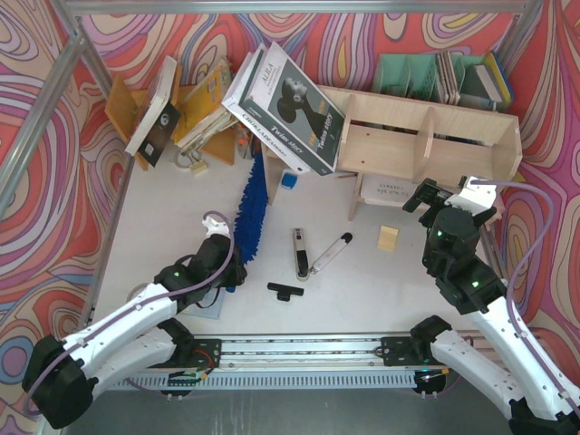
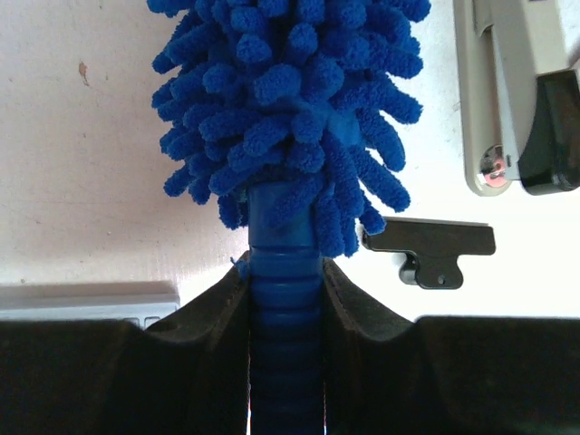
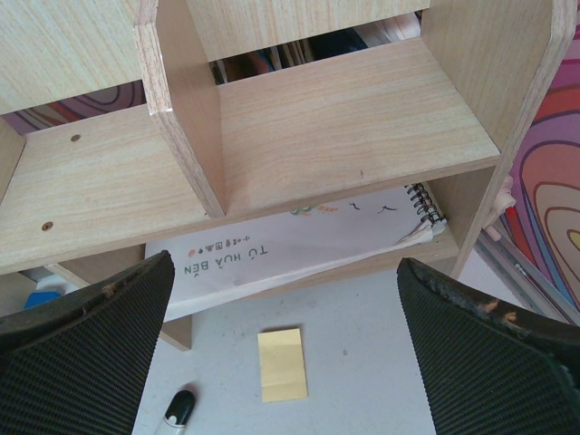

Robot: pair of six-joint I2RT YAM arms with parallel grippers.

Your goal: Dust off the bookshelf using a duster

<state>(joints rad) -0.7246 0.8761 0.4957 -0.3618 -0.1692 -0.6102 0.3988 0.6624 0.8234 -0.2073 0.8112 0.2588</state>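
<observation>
Toward seven o'clock on the white table, the left gripper [image 1: 227, 263] was clamped on the ribbed handle of the duster [image 1: 252, 204]. Its fingers pressed both sides of the slim blue shaft just below the fluffy head. Holding so close to the head probably kept the long microfibre length from drooping or twisting during a sweep. The head stretched away toward twelve o'clock. Whether it lay on the tabletop or just above it could not be told. Its tip ended near the leaning stack of books [image 1: 285, 109], and it was not touching the bookshelf [image 1: 435, 136], which stood at one to two o'clock.

At three o'clock the right gripper [image 1: 444, 195] faced the shelf's right-hand compartments with its fingers spread wide and nothing between them. It seemed to be kept there either clear of the duster's path or ready to steady the unit. A spiral notebook [image 3: 299, 245] lay on the lowest board and a yellow sticky-note pad [image 3: 282, 364] sat just in front. A stapler [image 1: 299, 252] and a marker pen [image 1: 331, 251] lay between the arms, where a low swing might catch them. Dusting looked barely begun.
</observation>
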